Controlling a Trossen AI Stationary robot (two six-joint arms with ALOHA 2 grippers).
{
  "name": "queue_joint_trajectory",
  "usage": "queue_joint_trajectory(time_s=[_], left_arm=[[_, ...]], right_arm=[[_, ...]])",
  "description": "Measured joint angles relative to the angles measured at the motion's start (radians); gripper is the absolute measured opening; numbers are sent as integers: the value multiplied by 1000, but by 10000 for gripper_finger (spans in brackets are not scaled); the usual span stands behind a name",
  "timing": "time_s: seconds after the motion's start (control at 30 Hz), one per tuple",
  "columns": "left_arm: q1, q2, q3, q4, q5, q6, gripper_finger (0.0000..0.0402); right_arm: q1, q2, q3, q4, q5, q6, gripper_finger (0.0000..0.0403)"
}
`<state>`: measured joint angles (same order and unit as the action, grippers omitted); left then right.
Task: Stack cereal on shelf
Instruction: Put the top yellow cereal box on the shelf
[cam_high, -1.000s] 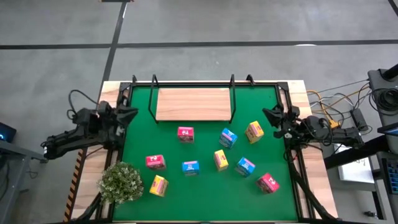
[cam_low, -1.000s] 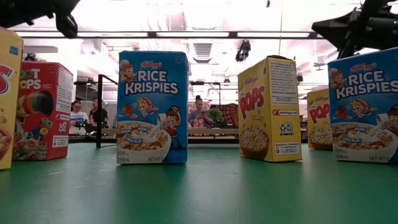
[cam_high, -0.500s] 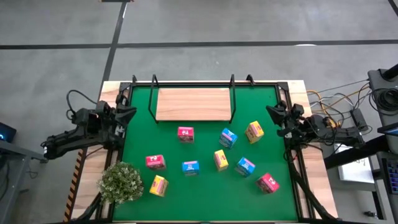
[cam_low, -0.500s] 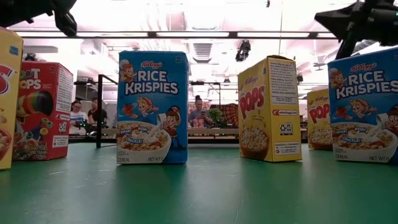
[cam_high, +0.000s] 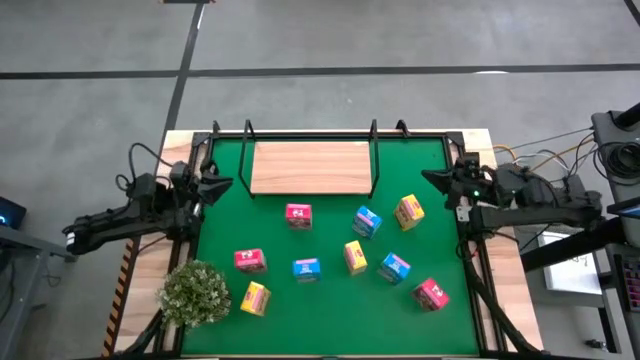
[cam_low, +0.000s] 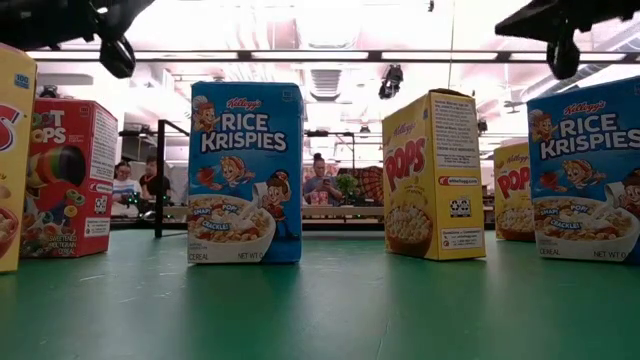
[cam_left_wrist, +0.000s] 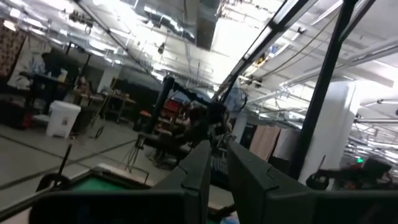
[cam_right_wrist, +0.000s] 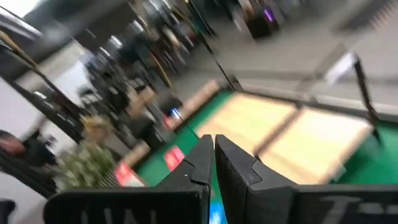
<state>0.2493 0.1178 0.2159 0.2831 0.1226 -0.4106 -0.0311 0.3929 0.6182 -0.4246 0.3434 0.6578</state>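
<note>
Cartons (cam_high: 307, 268) loose on mat, shelf (cam_high: 311, 166) bare, left end effector (cam_high: 222, 184) and right end effector (cam_high: 430, 179) closed, empty.

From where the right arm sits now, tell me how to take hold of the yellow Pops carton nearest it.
Grip the yellow Pops carton across its two narrow sides, coming straight down from above. It stands upright and turned at a slight angle, clear of the blue carton beside it, so turn the right end effector to match.

Glaring overhead lights, blurred wrist views
</note>
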Motion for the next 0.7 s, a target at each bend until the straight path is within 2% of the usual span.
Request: queue_joint_trajectory(time_s=[0.33,0.43,0.53,0.7], left_arm=[[0,80,-9,73,0,8,36],[0,89,-9,73,0,8,36],[0,98,-9,73,0,8,36],[0,110,-9,73,-8,8,36]], right_arm=[[0,289,375,-704,0,370,9],[-11,363,452,-866,-1,429,9],[-25,420,491,-940,-1,425,9],[-57,489,515,-914,-60,362,24]])
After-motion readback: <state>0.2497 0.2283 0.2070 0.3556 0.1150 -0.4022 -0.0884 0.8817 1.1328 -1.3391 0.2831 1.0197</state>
